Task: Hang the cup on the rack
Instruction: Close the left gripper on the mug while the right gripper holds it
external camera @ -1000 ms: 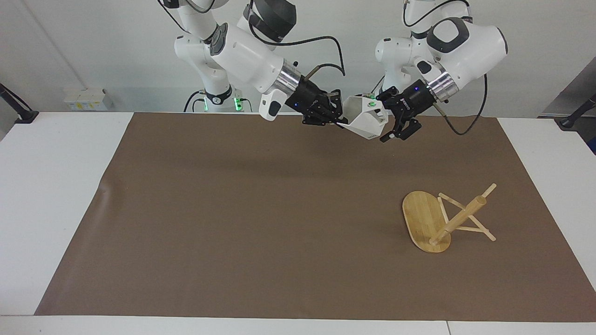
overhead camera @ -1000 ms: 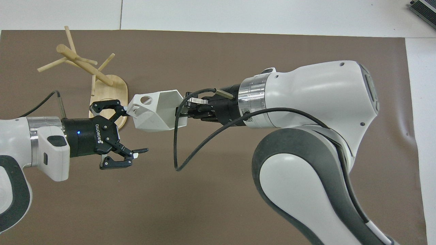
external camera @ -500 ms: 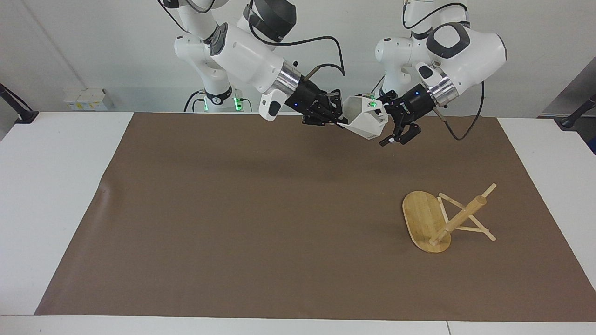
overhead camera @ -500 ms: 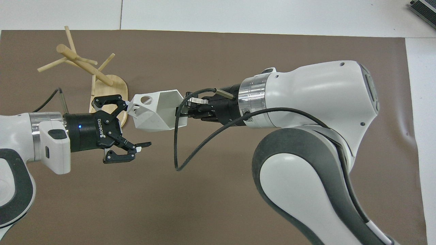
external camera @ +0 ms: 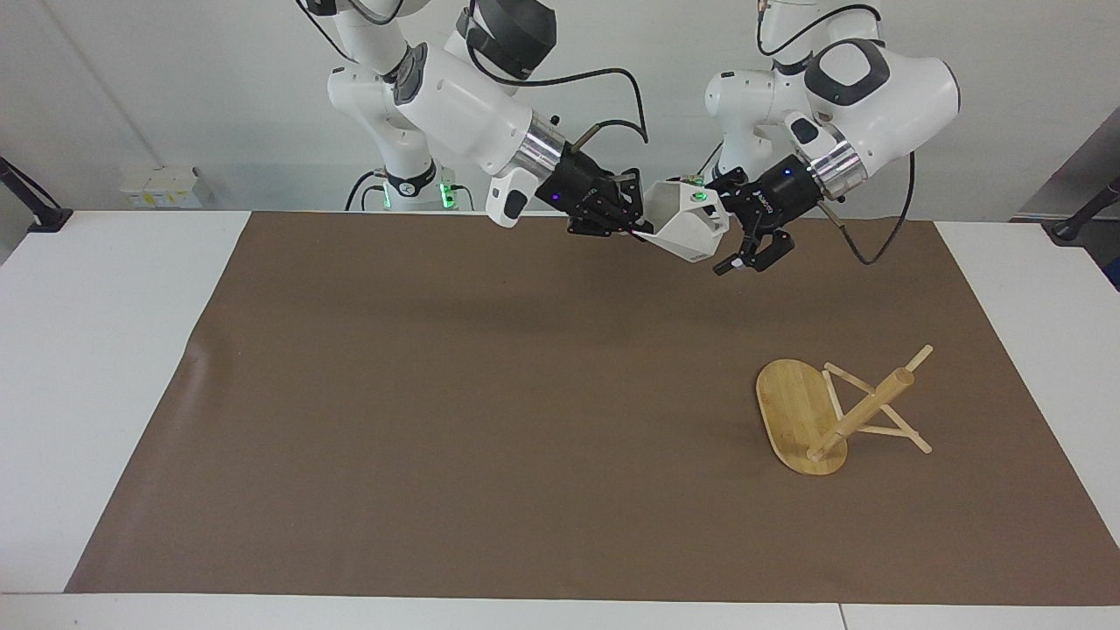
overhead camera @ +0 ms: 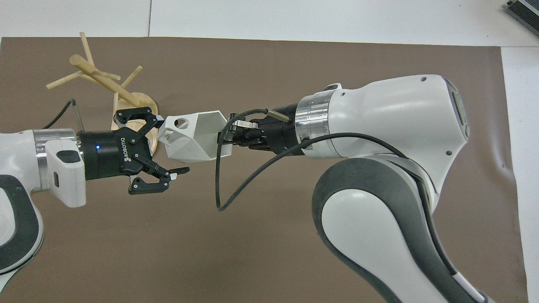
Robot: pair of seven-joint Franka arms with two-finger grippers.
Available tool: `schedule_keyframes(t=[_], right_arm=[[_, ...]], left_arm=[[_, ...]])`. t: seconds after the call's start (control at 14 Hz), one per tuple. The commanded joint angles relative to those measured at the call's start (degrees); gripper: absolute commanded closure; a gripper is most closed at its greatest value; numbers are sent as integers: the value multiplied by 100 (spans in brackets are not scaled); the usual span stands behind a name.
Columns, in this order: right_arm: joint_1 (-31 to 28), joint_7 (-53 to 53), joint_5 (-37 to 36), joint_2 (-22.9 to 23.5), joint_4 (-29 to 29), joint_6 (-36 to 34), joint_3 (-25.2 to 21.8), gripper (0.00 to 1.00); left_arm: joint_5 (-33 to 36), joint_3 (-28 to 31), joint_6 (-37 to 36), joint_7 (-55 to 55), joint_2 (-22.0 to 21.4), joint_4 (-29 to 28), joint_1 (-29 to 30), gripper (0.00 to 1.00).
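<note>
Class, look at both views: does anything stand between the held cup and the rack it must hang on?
Nothing visible does. The right claw holds the cup in the air; the open left claw is at its handle end. Only bare brown mat lies toward the rack, which stands upright.

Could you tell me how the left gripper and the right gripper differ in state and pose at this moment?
The right gripper is shut on the rim of the cup, carrying it in the air; the left gripper is open and holds nothing. The right gripper meets the cup at its mouth end; the left gripper's spread fingers flank its handle end. Both hang raised over the brown mat, pointing toward each other.
</note>
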Motion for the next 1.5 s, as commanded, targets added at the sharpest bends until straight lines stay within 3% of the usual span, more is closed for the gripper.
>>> schedule_keyframes(t=[0.0,1.0,1.07,1.14,1.21,1.29,1.43], right_arm=[[-71,52,138,22,35,51,72,100],[-80,52,138,22,35,-1,72,100],[-80,52,138,22,35,-1,72,100],[-80,52,138,22,35,-1,72,100],[-80,52,138,22,35,-1,72,100],[-80,52,138,22,35,-1,72,100],[-80,34,120,22,35,8,72,100]], left_arm=[[-164,39,5,17,64,72,-161,0],[-304,39,-241,-115,29,81,-144,0],[-348,48,-250,-124,20,81,-144,13],[-357,48,-250,-124,20,72,-144,52],[-374,48,-250,-159,11,63,-135,86],[-375,48,-285,-264,11,54,-126,100],[-375,48,-320,-344,3,63,-117,100]])
